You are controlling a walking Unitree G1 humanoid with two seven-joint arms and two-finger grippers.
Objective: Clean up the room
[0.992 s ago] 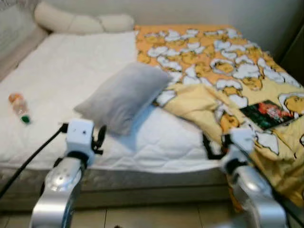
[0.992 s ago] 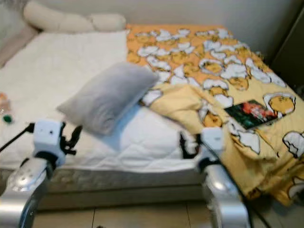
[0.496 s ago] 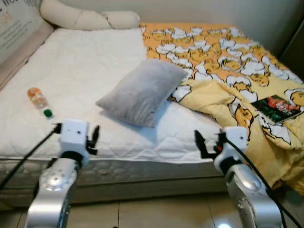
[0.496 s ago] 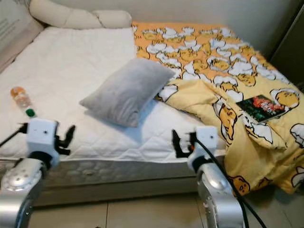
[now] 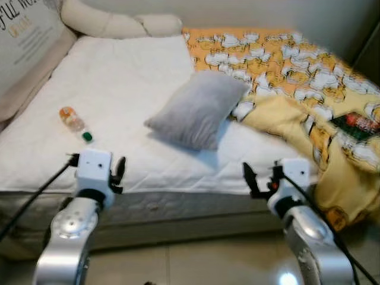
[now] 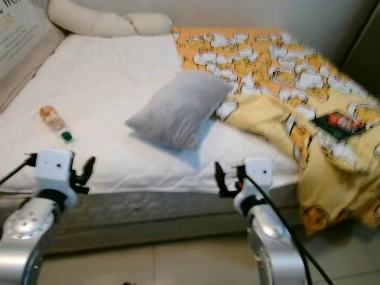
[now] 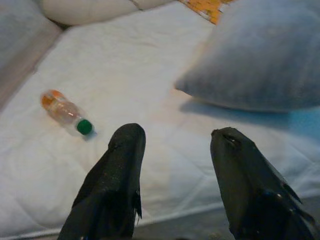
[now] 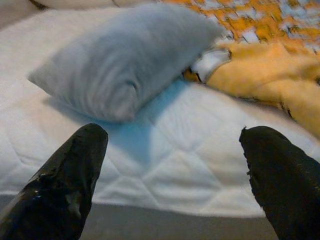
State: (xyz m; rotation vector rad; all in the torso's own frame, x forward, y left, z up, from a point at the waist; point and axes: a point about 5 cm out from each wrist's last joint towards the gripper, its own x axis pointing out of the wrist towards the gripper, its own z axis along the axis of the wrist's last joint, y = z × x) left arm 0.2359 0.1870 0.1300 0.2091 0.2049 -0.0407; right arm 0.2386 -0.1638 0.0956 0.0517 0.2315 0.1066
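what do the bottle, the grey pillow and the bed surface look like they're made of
Bottle: likely clear plastic, see-through body with an orange label and a green cap. Grey pillow: soft fabric, matte and slightly fuzzy looking, plump with rounded corners. Bed surface: white quilted textile, with stitched lines showing in the right wrist view.

Orange-labelled bottle (image 5: 73, 122) lies sideways on white mattress (image 5: 124, 77).

White quilted mattress (image 5: 119, 77): top surface of the bed. Cream bolster (image 5: 113, 24): lies along the far edge of the mattress, against the pale wall (image 5: 267, 12). Light panel with dark lettering (image 5: 27, 29): borders the mattress's left side. Grey bed base (image 5: 178, 208): directly beneath the mattress's near edge. Glossy tiled floor (image 5: 178, 267): below the near edge.
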